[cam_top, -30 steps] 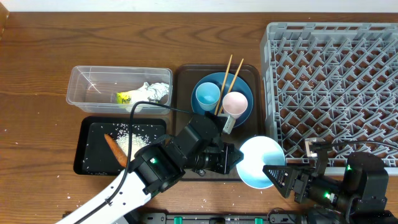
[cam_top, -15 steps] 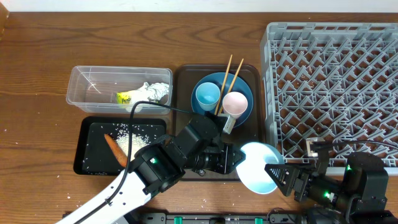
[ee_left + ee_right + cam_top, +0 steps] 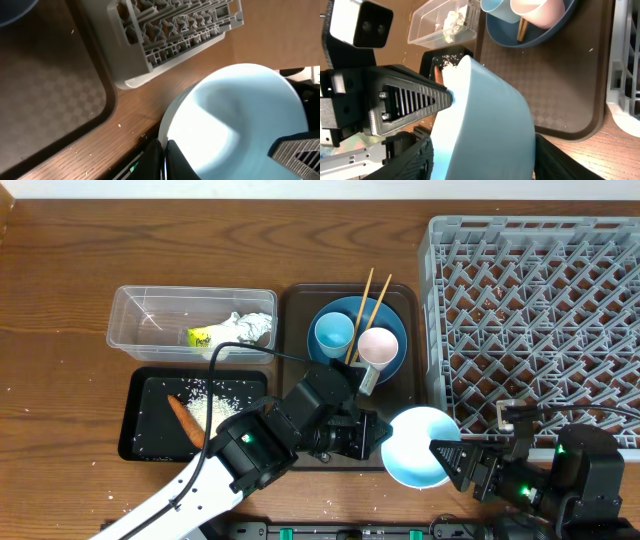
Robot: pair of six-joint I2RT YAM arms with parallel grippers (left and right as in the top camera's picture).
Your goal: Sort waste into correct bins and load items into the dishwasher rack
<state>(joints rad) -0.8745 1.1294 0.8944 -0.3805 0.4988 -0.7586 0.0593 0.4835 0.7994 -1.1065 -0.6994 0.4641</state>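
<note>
A white bowl with a pale blue tint hangs tilted over the table's front edge, just before the dishwasher rack. My left gripper is shut on its left rim; in the left wrist view the two fingers pinch the thin rim of the bowl. My right gripper comes from the right. In the right wrist view its fingers stand part open around the bowl's rim. On the dark blue plate stand a light blue cup, a pink cup and chopsticks.
The plate rests on a brown serving tray. The clear tub holds tissue and a wrapper. In the black tray lie rice crumbs and an orange bit. Loose crumbs dot the table's front left.
The bowl dipped toward the table's front edge half a second ago and has come back up. Both arms stay almost where they were.
</note>
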